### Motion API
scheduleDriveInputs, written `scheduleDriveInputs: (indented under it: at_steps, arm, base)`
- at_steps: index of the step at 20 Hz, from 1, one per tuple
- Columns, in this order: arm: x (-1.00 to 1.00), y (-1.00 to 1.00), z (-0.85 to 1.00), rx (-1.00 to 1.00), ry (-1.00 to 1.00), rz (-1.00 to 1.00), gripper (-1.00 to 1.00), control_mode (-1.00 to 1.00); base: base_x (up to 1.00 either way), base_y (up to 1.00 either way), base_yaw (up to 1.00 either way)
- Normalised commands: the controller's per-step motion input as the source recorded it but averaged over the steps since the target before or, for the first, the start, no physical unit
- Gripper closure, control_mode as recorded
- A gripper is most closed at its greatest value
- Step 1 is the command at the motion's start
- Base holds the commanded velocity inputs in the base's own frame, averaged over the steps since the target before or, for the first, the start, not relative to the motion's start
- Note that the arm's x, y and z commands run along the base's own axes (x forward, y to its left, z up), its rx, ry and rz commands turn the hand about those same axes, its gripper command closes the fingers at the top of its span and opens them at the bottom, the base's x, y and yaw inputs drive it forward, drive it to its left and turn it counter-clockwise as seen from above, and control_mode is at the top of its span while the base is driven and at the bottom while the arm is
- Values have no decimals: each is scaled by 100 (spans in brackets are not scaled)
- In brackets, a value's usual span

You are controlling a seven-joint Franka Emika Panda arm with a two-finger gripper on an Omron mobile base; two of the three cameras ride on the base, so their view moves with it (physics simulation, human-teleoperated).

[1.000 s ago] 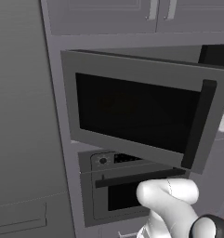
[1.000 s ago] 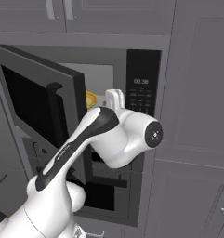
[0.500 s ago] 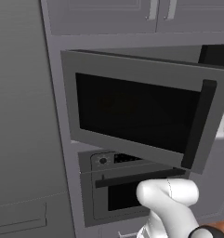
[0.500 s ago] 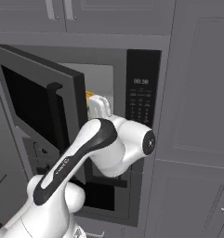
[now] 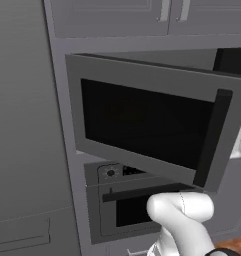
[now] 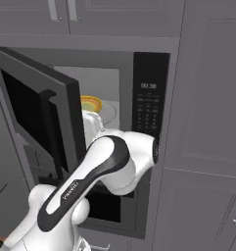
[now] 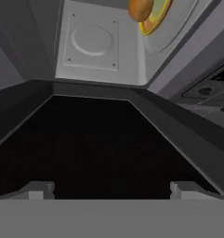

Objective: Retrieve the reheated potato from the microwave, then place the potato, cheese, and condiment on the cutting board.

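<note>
Sitting on a round yellow-rimmed plate (image 7: 155, 21) inside the cavity, the small roundish tan-brown potato (image 7: 140, 9) has not been picked up yet; in my hand view it lies at the top edge, well apart from the gripper (image 7: 111, 188). The two pale finger tips (image 7: 38, 189) stand wide apart at the bottom of that view with nothing between them, so the jaws are open and empty.

From the right base view I see the yellow plate rim (image 6: 91, 103) on the pale turntable, inside the wide grey built-in microwave (image 6: 150, 105) with its black keypad strip. The microwave's large dark glass door (image 5: 147, 122) is swung partly open. My white arm (image 6: 102, 169) bends up and reaches toward the opening beside the door's edge.

I judge the task to be at its first step: door open, retrieval not yet done. Grasping the potato and placing all three items on the board are left.

Compared with a second ago, the arm's wrist has dropped lower and folded in closer to the cavity, and the plate now shows above it. The door has swung a little further open; the cameras have not moved.
</note>
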Motion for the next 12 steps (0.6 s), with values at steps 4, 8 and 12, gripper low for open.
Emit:
scheduleDriveInputs:
  at_steps: [4,8,12]
  arm:
    - [-57,54,0,0,0,29,-100,-100]
    - [-52,67,-2,0,0,19,-100,-100]
    - [-41,79,-13,0,-10,4,-100,-100]
  base:
    - [0,0,0]
    - [0,0,0]
    - [0,0,0]
